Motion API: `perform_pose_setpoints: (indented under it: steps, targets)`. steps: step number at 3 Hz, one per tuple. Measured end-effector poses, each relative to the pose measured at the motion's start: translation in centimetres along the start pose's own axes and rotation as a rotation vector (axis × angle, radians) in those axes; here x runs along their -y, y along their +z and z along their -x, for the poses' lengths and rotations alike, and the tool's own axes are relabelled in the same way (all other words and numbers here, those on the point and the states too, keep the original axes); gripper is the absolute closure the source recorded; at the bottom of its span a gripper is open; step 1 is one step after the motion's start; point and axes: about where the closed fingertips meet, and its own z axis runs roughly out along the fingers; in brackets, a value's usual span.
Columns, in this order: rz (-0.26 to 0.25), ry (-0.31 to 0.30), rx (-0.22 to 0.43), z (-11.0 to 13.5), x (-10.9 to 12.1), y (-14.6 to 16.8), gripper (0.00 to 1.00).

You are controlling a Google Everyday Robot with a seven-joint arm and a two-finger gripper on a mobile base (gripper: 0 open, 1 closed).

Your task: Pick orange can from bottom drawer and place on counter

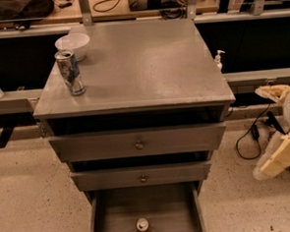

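The orange can (142,228) stands upright near the front middle of the open bottom drawer (111,213), a plain grey tray at the foot of the cabinet. The counter (146,63) is the cabinet's flat grey top. My gripper (273,163) shows as a cream-coloured part at the right edge of the view. It is beside the cabinet a little above counter height, well apart from the can. It holds nothing that I can see.
A taller blue-and-silver can (70,73) stands at the counter's left front, with a white bowl (72,44) behind it. Two upper drawers with round knobs (139,145) stand slightly out above the bottom drawer. Cables (250,138) lie on the floor at the right.
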Motion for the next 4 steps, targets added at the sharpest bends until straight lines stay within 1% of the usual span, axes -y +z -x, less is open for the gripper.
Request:
perform_pose_setpoints:
  steps: [1, 2, 3, 4]
  targets:
    - [0.077, 0.023, 0.008, -0.6, 0.6, 2.3, 0.00]
    - [0.199, 0.043, 0.118, -1.0, -1.7, 7.9, 0.00]
    - [0.094, 0.069, 0.391, 0.0, -1.9, 12.0, 0.00]
    - [0.049, 0.035, 0.394, 0.5, -1.0, 11.7, 0.00]
